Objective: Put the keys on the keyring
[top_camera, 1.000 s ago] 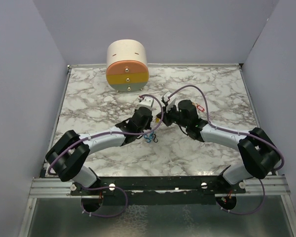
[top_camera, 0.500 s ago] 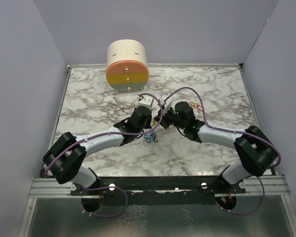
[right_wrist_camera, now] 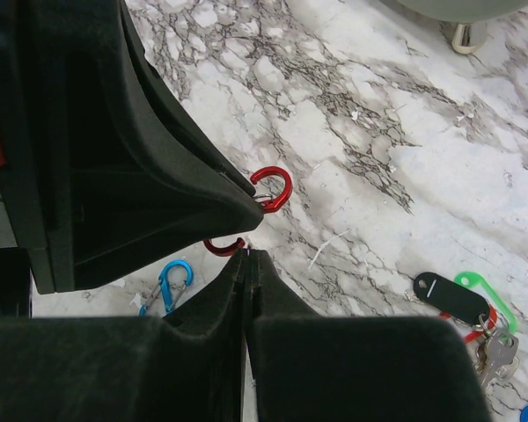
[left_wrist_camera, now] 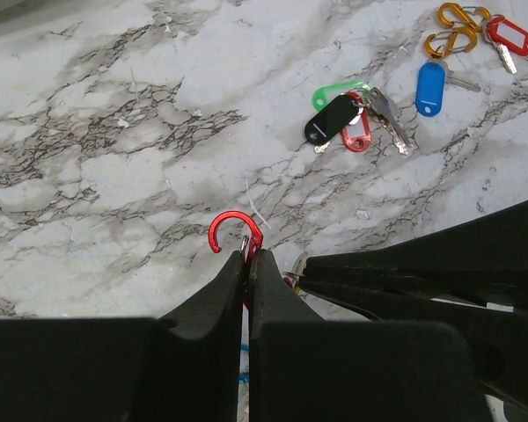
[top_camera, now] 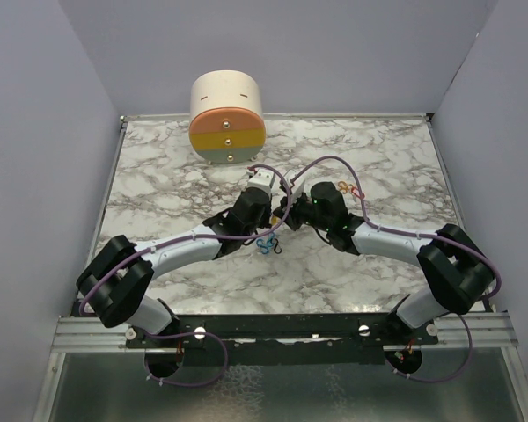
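My left gripper [left_wrist_camera: 248, 255] is shut on a red clip keyring [left_wrist_camera: 238, 236], whose open hook sticks out past the fingertips. My right gripper [right_wrist_camera: 248, 255] is shut on a small key; its metal blade [left_wrist_camera: 297, 264] shows right beside the ring, and its head is hidden between the fingers. The two grippers meet tip to tip above the table's middle, left [top_camera: 273, 211] and right [top_camera: 287, 214]. On the table lie a blue-headed key [left_wrist_camera: 430, 86], a red-headed key [left_wrist_camera: 509, 35], and a bunch with green, black and red tags [left_wrist_camera: 343, 119].
A blue clip [right_wrist_camera: 167, 283] lies on the marble under the grippers; it also shows in the top view [top_camera: 266, 245]. Orange clips [left_wrist_camera: 458, 26] lie by the red-headed key. A round cream drawer unit [top_camera: 227, 119] stands at the back of the table.
Both grippers have shifted slightly to the left and closed in on each other. The yellow spot seen between them a second ago still shows.
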Motion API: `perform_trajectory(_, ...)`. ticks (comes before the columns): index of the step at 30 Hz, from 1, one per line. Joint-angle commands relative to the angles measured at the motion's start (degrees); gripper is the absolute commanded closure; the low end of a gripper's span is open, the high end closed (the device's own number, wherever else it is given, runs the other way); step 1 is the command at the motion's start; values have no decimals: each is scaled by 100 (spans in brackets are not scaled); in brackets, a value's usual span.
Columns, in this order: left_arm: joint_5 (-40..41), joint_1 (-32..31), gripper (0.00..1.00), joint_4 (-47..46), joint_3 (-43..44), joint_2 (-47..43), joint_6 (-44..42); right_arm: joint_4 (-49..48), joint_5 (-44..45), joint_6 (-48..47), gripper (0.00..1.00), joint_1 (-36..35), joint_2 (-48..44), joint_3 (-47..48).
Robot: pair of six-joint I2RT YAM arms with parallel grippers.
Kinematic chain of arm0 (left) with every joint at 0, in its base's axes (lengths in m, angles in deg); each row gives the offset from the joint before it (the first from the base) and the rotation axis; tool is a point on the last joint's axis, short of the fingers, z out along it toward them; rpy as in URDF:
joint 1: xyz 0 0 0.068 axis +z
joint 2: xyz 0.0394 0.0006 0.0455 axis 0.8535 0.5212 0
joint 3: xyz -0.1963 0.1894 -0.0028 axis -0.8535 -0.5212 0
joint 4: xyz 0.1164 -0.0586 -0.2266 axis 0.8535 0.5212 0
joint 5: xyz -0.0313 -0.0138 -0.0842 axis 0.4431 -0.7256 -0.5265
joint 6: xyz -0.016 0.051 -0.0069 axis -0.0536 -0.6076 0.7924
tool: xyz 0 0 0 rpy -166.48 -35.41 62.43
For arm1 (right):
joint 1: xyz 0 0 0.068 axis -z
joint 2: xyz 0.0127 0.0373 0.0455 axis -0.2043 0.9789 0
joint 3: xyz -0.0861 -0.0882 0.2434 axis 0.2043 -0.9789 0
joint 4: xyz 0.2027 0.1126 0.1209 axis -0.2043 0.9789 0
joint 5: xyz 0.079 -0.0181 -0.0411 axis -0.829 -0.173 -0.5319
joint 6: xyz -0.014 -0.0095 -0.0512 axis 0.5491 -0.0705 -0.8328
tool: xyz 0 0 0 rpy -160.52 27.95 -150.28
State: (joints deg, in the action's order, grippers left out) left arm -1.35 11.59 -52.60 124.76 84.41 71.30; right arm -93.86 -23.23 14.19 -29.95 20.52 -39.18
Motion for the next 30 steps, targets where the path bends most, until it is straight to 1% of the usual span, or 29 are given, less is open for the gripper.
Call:
perform_trajectory(1,-127,-20,100,-130,140,-82,9,-301,-126,-94,99,-59,6,19)
perform_trajectory(30,-33,-11,100,-175,158,-16,-37,-351,-241,-164,99,-124,-126,-56)
